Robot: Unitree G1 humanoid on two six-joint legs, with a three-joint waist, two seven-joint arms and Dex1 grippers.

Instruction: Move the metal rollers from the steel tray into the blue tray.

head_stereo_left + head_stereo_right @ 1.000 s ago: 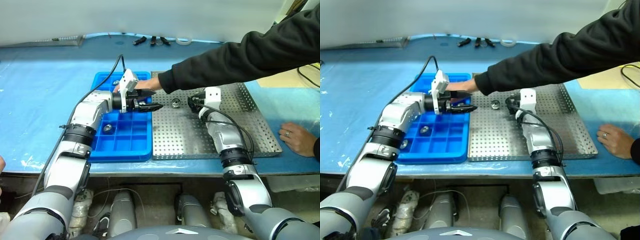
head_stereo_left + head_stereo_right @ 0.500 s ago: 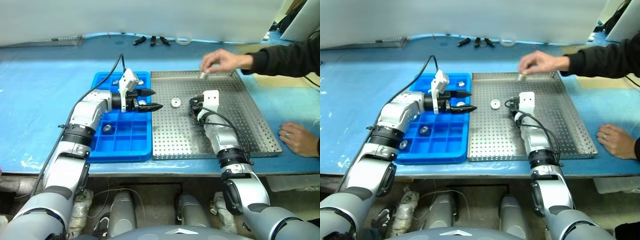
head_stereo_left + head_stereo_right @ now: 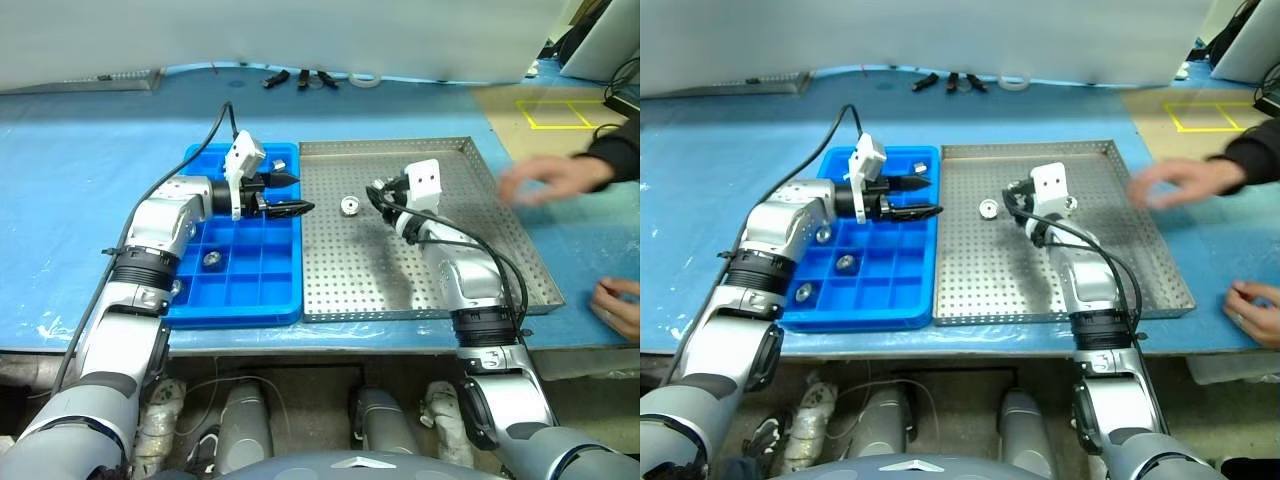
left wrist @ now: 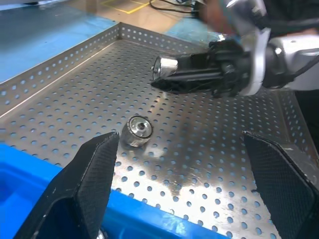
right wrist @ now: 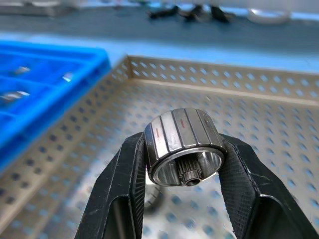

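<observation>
Two trays: one steel tray [image 3: 480, 270], one blue tray [image 3: 285, 300]. Two rollers lie loose in the steel tray; another roller [image 5: 183, 145] sits gripped.

Likely a workshop or lab, blue-covered workbench [image 3: 90, 150], perforated steel tray [image 3: 500, 270], yellow floor tape [image 3: 560, 112]

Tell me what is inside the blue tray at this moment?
In the blue tray, metal rollers lie in several compartments: one mid-tray, one near its front-left corner, one at the far end. The open left pincer hangs over the far compartments and covers part of them.
</observation>
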